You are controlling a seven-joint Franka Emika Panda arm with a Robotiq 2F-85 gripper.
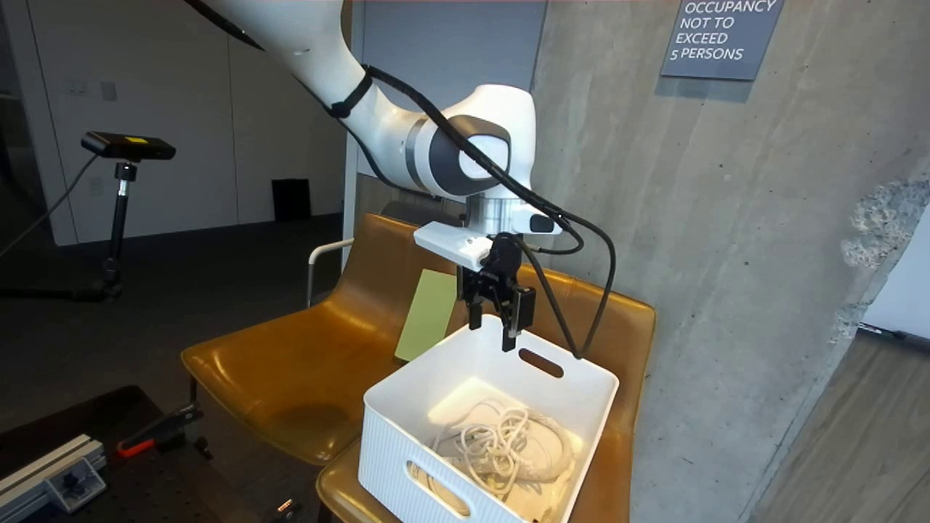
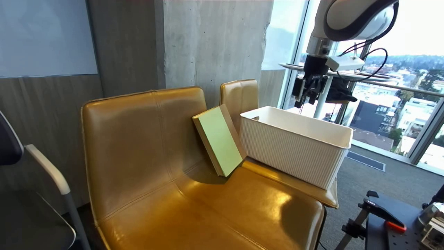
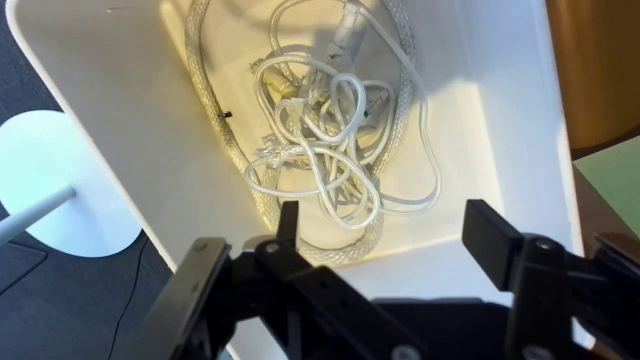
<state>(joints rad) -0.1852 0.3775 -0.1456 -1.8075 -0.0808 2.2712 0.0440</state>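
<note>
My gripper [image 1: 492,334] is open and empty, pointing down over the back end of a white ribbed bin [image 1: 392,450]. It also shows above the bin's far side in an exterior view [image 2: 305,102]. In the wrist view, the black fingers [image 3: 382,220] stand wide apart with nothing between them. The bin [image 2: 288,152] stands on a brown chair seat. On its floor lies a tangle of thin white cord [image 1: 501,443], also in the wrist view [image 3: 320,155]. A thicker pale braided loop [image 3: 212,100] runs around the cord. The fingers appear to be above the cord, not touching it.
A green-faced book or box [image 2: 222,139] leans on the brown chair [image 2: 138,139] beside the bin. A concrete wall [image 1: 726,254] stands behind. A red-handled clamp [image 1: 156,436] lies on a dark table. A camera [image 1: 127,145] stands on a pole. A white table base [image 3: 60,190] is near the bin.
</note>
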